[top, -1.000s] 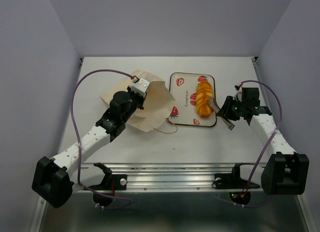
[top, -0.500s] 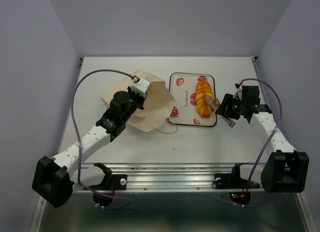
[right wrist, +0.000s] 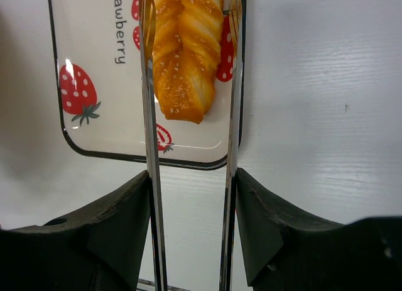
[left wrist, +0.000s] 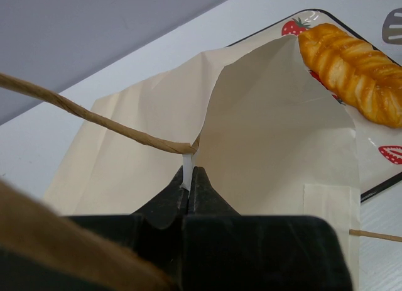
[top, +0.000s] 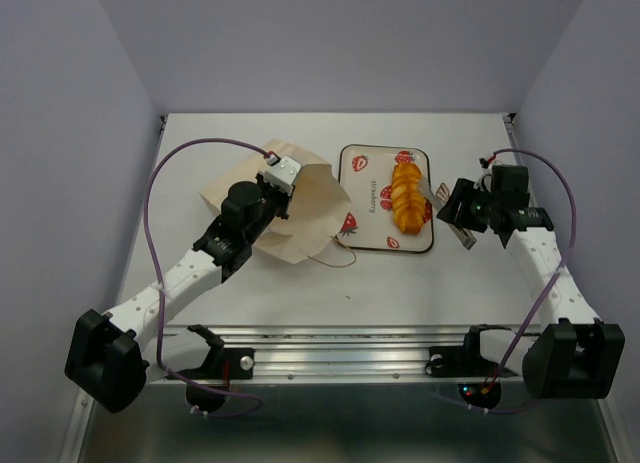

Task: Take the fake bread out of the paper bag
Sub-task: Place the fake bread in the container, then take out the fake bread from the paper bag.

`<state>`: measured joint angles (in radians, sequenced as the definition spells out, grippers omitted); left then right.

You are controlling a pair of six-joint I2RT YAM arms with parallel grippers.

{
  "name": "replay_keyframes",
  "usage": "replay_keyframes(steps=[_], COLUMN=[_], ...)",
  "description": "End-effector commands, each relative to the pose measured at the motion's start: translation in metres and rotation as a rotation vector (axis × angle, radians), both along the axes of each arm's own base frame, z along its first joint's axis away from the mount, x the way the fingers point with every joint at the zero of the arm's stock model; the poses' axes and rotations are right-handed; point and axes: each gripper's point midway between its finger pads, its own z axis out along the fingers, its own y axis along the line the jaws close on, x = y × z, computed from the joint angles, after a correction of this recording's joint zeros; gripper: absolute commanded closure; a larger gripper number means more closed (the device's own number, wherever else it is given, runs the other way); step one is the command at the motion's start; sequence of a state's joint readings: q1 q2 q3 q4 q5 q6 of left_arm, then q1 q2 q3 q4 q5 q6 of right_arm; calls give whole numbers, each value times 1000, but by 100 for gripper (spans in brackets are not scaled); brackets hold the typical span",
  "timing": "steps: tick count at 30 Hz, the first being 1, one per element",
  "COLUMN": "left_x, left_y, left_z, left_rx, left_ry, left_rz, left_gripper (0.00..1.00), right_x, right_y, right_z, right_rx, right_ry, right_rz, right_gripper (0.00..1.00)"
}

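One loaf [top: 406, 195] visible, none of the other fake bread in any view. It lies lengthwise on the strawberry-print tray [top: 370, 233] at frame centre, fully out of the bag.

Paper bag [top: 310, 208] lies on its side centre-left, mouth towards the tray. The left wrist view shows only bare paper in the part of the interior it sees; can't tell what's deeper in.

Left gripper [left wrist: 188, 190]: jaws pinched together on the bag's rim, next to where the cord handle [left wrist: 94, 118] attaches.

Right gripper [top: 449, 215]: jaws apart, metal tongs in them, just right of the tray.

Handling, my guess:
- Loaf looks glossy, light, rigid and probably slippery. Take it across the narrow width mid-length; the ridges should help.
- Bag is thin paper, floppy and creases easily. It will likely slide unless pinned at the rim, as it is now.
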<state>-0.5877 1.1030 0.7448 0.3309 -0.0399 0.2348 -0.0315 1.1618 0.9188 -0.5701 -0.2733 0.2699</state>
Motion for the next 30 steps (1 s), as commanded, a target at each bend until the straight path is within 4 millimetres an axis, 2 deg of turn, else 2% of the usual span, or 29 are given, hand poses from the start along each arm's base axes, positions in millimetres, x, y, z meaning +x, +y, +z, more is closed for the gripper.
replay_keyframes(steps=[1,4,9,10,12,16,18,21,26,28,30], left_x=[1,1,0,0,0,-10,-13,-19,-25,-26,-25], left_y=[-5,-5,-9,-8,-8,-20,-21,-22,-21,-20,-20], left_z=[17,17,16,15,14,10,11,9,12,11,11], left_rx=[-24,-25,-22,-18,-11,25,31,50,52,55,58], left_ry=[-49,-49,-43,-40,-37,-30,-37,-43,-60,-55,-55], left_rz=[-21,-22,-41,-40,-40,-143,-165,-196,-213,-212,-210], left_gripper=[100,100,100,100,100,100,100,100,100,100,100], right_x=[4,-4,-28,-40,-54,-84,-102,-122,-138,-149,-149], right_y=[-7,1,39,55,68,90,104,115,132,147,156], right_z=[52,72,101,100,106,107,110,105,88,84,83], right_rx=[-19,5,125,197,254,356,403,427,412,425,413], right_ry=[-136,-185,-300,-298,-318,-325,-327,-301,-234,-210,-223], right_rz=[-36,5,224,311,383,528,614,697,773,836,858], right_gripper=[42,44,44,47,48,48,48,48,53,53,53])
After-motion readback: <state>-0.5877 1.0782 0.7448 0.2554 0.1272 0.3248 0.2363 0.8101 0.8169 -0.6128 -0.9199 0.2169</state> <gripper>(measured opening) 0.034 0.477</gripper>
